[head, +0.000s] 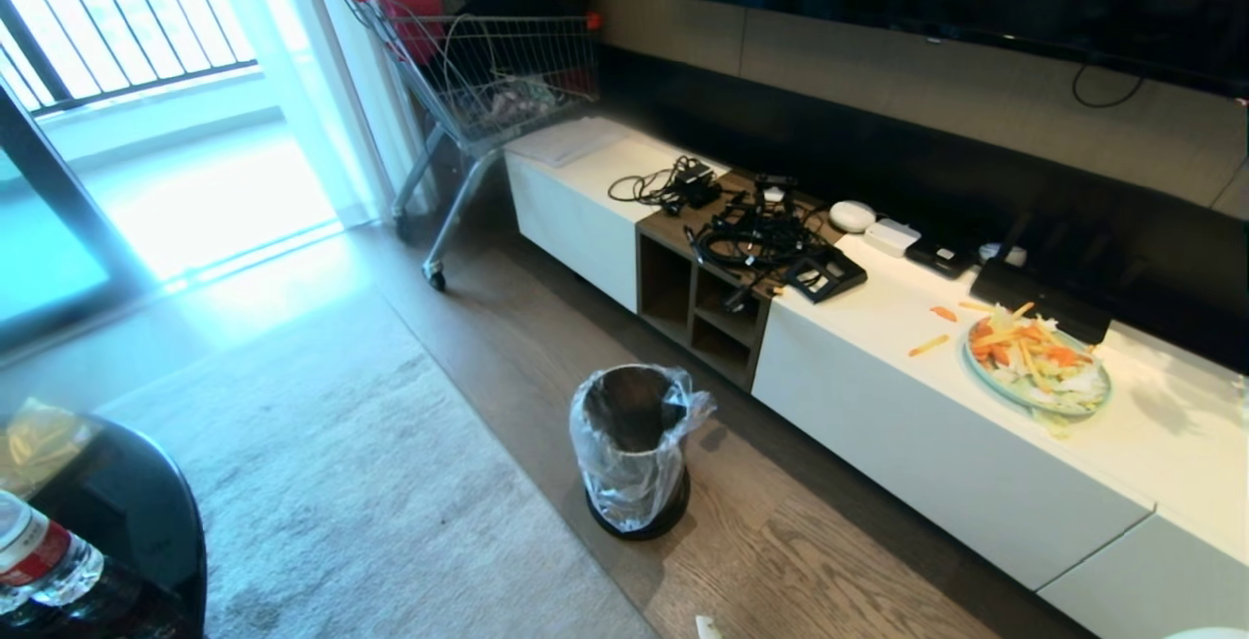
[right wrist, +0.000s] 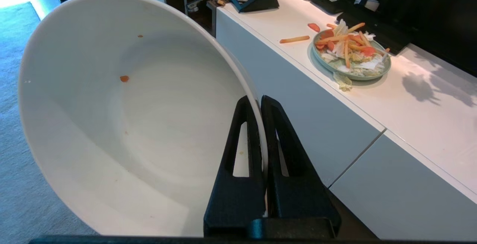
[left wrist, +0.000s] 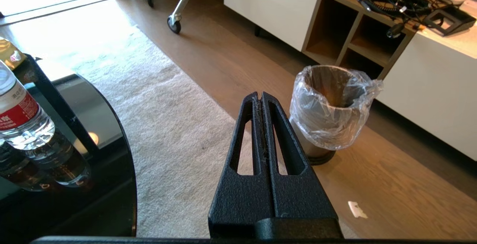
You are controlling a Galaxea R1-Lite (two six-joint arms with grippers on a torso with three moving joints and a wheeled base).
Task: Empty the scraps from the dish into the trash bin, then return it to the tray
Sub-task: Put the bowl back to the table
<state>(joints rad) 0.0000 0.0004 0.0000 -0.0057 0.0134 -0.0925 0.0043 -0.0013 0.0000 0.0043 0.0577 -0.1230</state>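
- Your largest landmark is the long white cabinet (head: pixel 937 395), running along the right wall from far to near, with an open wooden shelf section partway along.
- Grey rug (head: pixel 322 483) covers the floor on the left; a shopping cart (head: pixel 488 83) stands at the far end by the window.
- Black glass table (head: pixel 107 541) sits at near left with a water bottle (head: pixel 39 556) on it.
- The trash bin (head: pixel 632 449) stands on the wood floor between rug and cabinet, just in front of the shelf section, clear bag folded over its rim. You can't see anything inside it from here.
- The dish (right wrist: pixel 126 117) is up in the right wrist view, tilted on edge, nearly empty: only a couple of tiny orange specks (right wrist: pixel 124 78) stuck to the inside.
- Right gripper (right wrist: pixel 259 104) is clamped on the dish's rim, one finger inside, one outside.
- Left gripper (left wrist: pixel 260 97) hangs over the rug left of the bin, fingers pressed together, holding nothing.
- A green plate (head: pixel 1036 366) heaped with cut vegetables sits on the cabinet top at right, a few orange bits (head: pixel 929 344) loose beside it.
- Tangle of black cables (head: pixel 756 229) lies on the shelf section's top.
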